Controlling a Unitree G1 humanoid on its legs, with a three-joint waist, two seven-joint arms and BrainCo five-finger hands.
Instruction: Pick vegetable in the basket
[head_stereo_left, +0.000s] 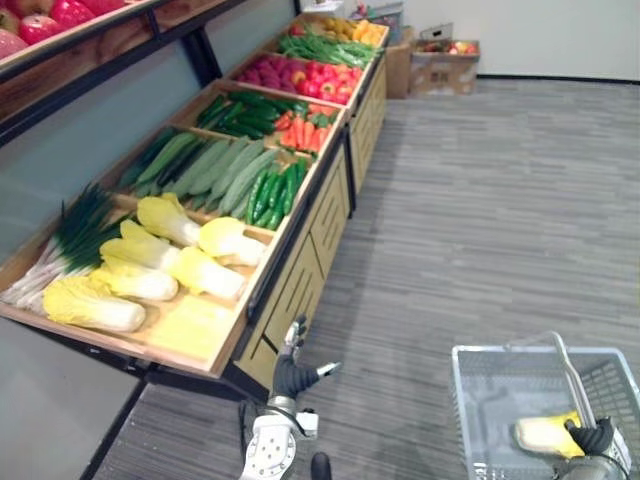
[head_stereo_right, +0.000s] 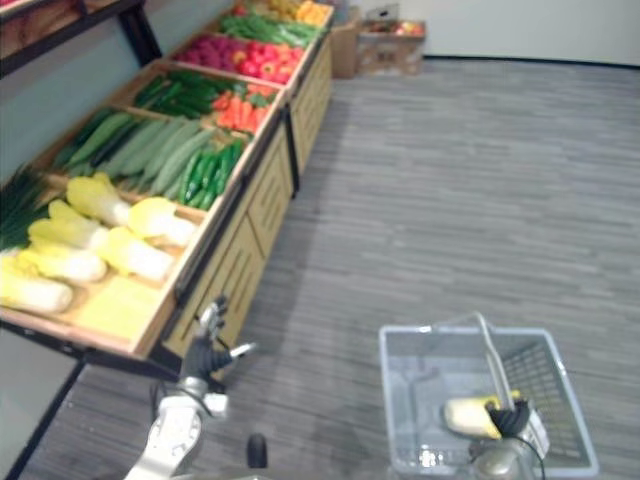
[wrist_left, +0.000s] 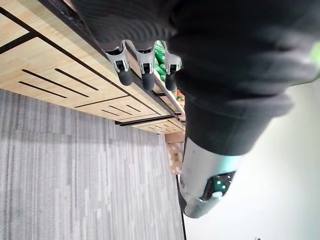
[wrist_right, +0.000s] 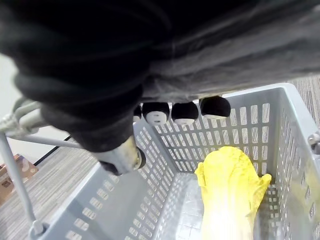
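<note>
Right hand (head_stereo_left: 590, 436) is curled round the smooth metal tube handle (head_stereo_left: 570, 385) of one grey perforated plastic basket (wrist_right: 165, 145). One pale yellow napa cabbage with crinkled leaves (wrist_right: 230, 185) lies inside on the basket floor. Left hand (head_stereo_left: 292, 378) hangs empty, fingers loose and straight, in front of the light wooden display stand with slotted front panels (head_stereo_left: 300, 280). Six more yellow-white cabbages (head_stereo_left: 205, 272) by my count sit in the stand's nearest bin. Grey striped carpet (head_stereo_left: 480, 220) underfoot.

We log a wooden display stand (head_stereo_left: 292, 288) running along the wall. Beyond its far end, cardboard boxes (head_stereo_left: 445, 62) sit on grey floor (head_stereo_left: 480, 220).
</note>
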